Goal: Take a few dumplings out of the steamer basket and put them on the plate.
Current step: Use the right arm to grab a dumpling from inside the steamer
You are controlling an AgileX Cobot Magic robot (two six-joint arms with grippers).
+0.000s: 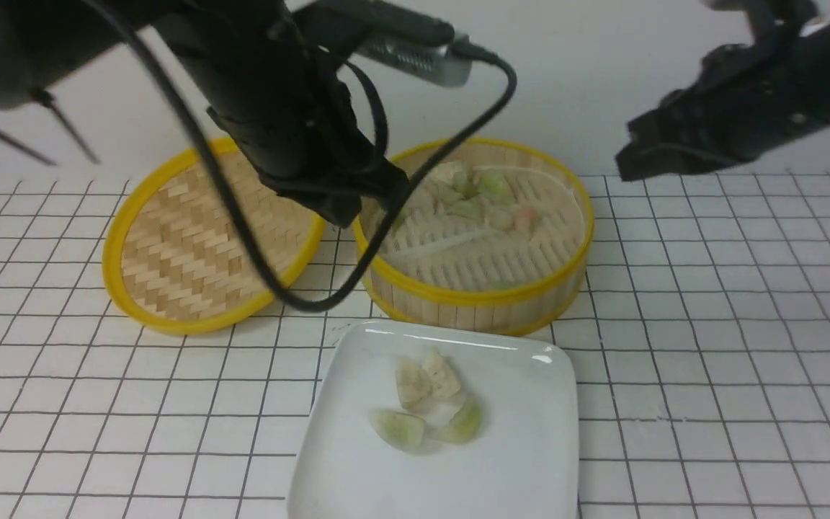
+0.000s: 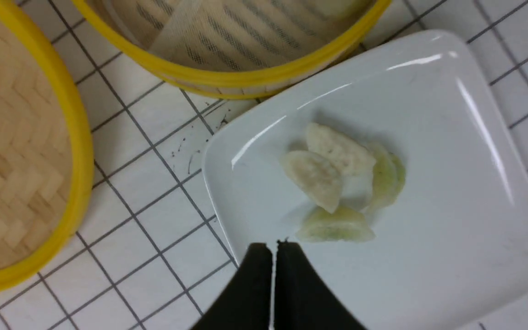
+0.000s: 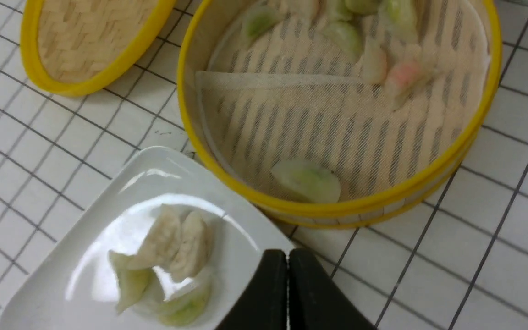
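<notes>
4 dumplings (image 1: pixel 411 382) mid plate (image 1: pixel 516 461) (rest in basket (image 1: pixel 480 294)).

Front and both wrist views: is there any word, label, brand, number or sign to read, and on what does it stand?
No text can be read in any view.
The plate, steamer basket, woven lid and gridded table carry no writing.
The silver camera housing is blurred; no label shows on it.
The dark specks on the table are marks, not letters.
</notes>
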